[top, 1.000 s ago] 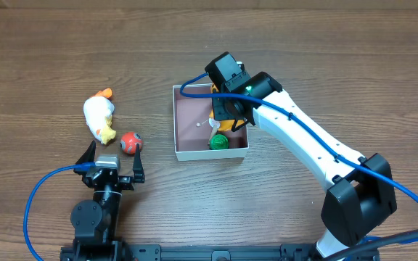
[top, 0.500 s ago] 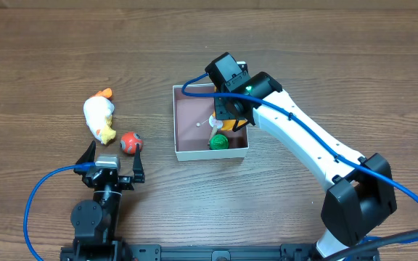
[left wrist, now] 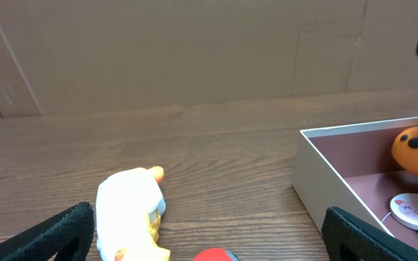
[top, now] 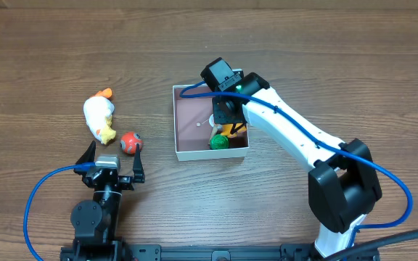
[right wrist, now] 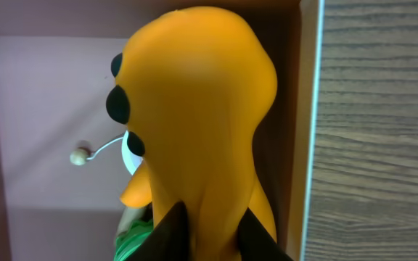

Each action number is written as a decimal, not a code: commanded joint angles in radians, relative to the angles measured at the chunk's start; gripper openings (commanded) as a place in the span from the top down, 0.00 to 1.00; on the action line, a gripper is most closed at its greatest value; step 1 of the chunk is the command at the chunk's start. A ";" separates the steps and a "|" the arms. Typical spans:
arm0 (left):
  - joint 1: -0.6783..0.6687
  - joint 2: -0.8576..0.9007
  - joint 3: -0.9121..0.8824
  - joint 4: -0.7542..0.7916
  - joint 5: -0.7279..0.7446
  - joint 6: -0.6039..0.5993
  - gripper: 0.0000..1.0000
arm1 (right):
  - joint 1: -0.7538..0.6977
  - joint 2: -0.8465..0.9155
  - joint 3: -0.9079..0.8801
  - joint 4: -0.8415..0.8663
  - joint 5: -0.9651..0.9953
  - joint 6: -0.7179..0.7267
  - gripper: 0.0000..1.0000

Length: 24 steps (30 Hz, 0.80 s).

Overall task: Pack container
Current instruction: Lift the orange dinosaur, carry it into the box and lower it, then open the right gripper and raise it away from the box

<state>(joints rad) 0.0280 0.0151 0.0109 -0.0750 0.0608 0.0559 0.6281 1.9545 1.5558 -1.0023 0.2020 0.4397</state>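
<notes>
Container (top: 191, 129), white box w/ pink inside, sits approx mid-worktop (top: 325, 58). R end effector (top: 228, 125) hangs over its R half, pinching an orange spotted toy (right wrist: 194, 123) close to the R wall. A green toy (top: 218, 142) lies inside by the near wall. L end effector (top: 112, 156) is spread wide w/ nothing in it, near a red ball (top: 129, 143) & white plush (top: 99, 116), both outside the box.

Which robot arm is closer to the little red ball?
Left. The left gripper sits open right beside the red ball, not touching it. The right gripper is far across, at the container, holding the orange toy.
</notes>
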 commanded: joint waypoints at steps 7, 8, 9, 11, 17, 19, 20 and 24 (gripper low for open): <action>0.006 -0.010 -0.006 0.004 0.010 0.012 0.00 | -0.002 -0.008 0.016 0.010 0.023 0.002 0.54; 0.006 -0.010 -0.006 0.004 0.010 0.012 0.00 | -0.002 -0.008 0.016 0.011 0.023 0.002 0.54; 0.006 -0.010 -0.006 0.004 0.010 0.012 0.00 | -0.002 -0.008 0.016 0.013 0.023 0.002 0.53; 0.006 -0.010 -0.006 0.004 0.010 0.012 0.00 | -0.002 -0.009 0.020 0.013 0.023 0.002 0.53; 0.006 -0.010 -0.006 0.004 0.010 0.012 0.00 | -0.002 -0.024 0.109 -0.037 0.023 -0.006 0.51; 0.006 -0.010 -0.006 0.004 0.010 0.012 0.00 | -0.002 -0.037 0.151 -0.064 0.024 -0.025 0.51; 0.006 -0.010 -0.006 0.004 0.010 0.012 0.00 | -0.002 -0.047 0.174 -0.081 0.034 -0.024 0.51; 0.006 -0.010 -0.006 0.004 0.010 0.012 0.00 | -0.026 -0.087 0.243 -0.145 0.060 -0.023 0.36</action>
<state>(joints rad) 0.0280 0.0151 0.0109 -0.0750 0.0608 0.0559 0.6262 1.9450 1.7283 -1.1236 0.2256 0.4194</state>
